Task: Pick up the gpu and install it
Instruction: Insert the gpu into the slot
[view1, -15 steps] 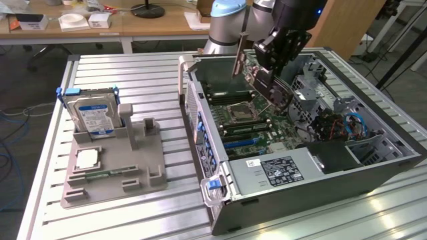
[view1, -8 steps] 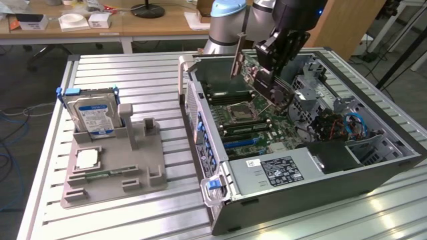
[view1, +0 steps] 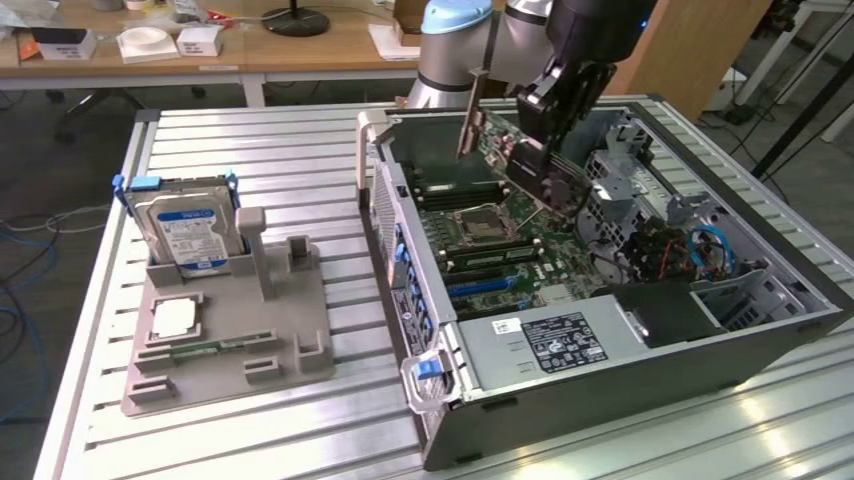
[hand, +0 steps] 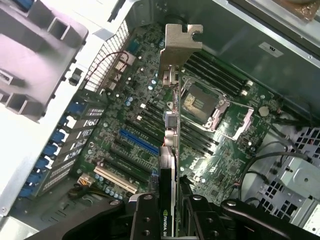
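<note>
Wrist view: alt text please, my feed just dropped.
The gripper holds the gpu edge-on, metal bracket at the top of the view, above the motherboard inside the open computer case. The CPU socket and a blue expansion slot show on either side of the card, which is not yet seated.

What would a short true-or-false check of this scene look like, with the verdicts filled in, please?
1. The gripper is shut on the gpu. True.
2. The gpu is seated in a slot of the motherboard. False: it is held tilted in the air above the board, and is not in any slot.
3. The hard drive stands upright in the gray holder, outside the computer case. True.
4. The computer case is closed. False: its side is open, with the motherboard showing.
</note>
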